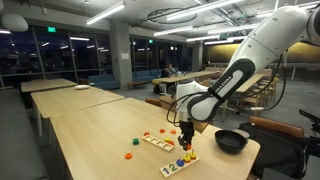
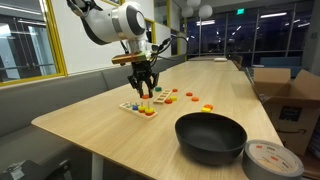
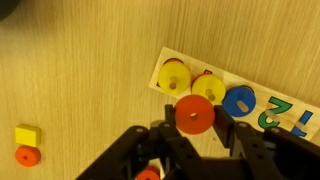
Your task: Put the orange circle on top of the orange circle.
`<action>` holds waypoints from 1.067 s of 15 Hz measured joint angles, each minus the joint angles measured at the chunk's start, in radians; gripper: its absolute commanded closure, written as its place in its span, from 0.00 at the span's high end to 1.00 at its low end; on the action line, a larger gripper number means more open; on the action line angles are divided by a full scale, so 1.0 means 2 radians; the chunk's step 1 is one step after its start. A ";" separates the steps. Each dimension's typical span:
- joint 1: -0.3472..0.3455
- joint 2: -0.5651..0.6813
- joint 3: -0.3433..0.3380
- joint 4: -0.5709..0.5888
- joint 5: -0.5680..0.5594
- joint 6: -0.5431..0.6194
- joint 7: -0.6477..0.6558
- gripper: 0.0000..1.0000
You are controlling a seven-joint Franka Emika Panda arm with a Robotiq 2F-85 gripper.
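My gripper (image 3: pixel 194 125) is shut on an orange circle (image 3: pixel 194 114) with a hole in its middle and holds it just above the wooden peg board (image 3: pixel 165 62). On the board, right beyond it, sit two yellow circles (image 3: pixel 174 75) and a blue circle (image 3: pixel 238 101). A second orange circle (image 3: pixel 27 155) lies on the table at the left, beside a yellow block (image 3: pixel 27 135). In both exterior views the gripper (image 1: pixel 186 137) (image 2: pixel 146 92) hangs over the board (image 1: pixel 180 160) (image 2: pixel 140 108).
A black bowl (image 1: pixel 231 140) (image 2: pixel 210 137) stands near the table's end, with a tape roll (image 2: pixel 272 160) beside it. A second wooden board (image 1: pixel 158 141) and loose coloured pieces (image 2: pixel 190 96) (image 1: pixel 130 154) lie around. A cardboard box (image 2: pixel 285 95) stands past the table.
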 measured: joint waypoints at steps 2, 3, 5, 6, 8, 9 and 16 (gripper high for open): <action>0.000 0.000 0.001 0.000 0.002 0.000 -0.004 0.22; 0.001 0.001 0.001 0.000 0.003 0.000 -0.006 0.22; 0.002 0.002 0.001 0.000 0.007 0.000 -0.010 0.22; 0.002 0.002 0.002 0.000 0.008 0.000 -0.012 0.22; 0.003 0.004 0.002 0.000 0.009 0.000 -0.015 0.22; 0.004 0.004 0.002 0.000 0.010 0.000 -0.015 0.22; 0.009 0.008 0.004 0.000 0.010 0.000 -0.019 0.22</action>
